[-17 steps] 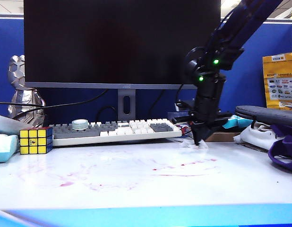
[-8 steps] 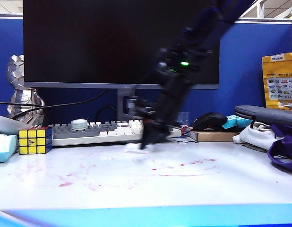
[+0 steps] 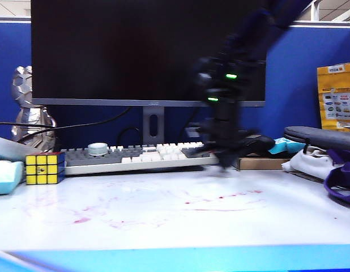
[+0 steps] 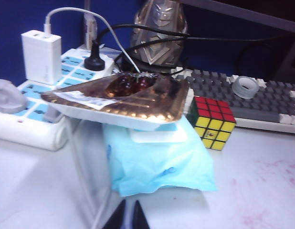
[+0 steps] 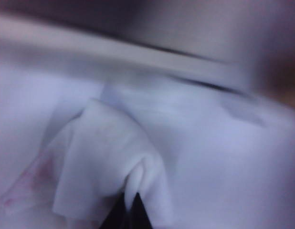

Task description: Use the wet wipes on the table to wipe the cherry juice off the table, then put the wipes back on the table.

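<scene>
the table (image 3: 277, 221) has juice (image 3: 220, 198) smeared pink across the middle and left. a monitor (image 3: 146, 51) and keyboard (image 3: 135, 156) sit at the far side, a cube (image 3: 43, 168) far left. the right gripper (image 5: 129, 210), blurry, is pinched tight on the wipe (image 5: 100, 157) just right of centre by the keyboard. the left gripper (image 4: 128, 214) is closed on nothing, near the cube.

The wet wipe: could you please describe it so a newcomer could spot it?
On the table, before the keyboard's right end, the right gripper is shut on the wet wipe. It is a crumpled white sheet, faintly pink-stained.
</scene>
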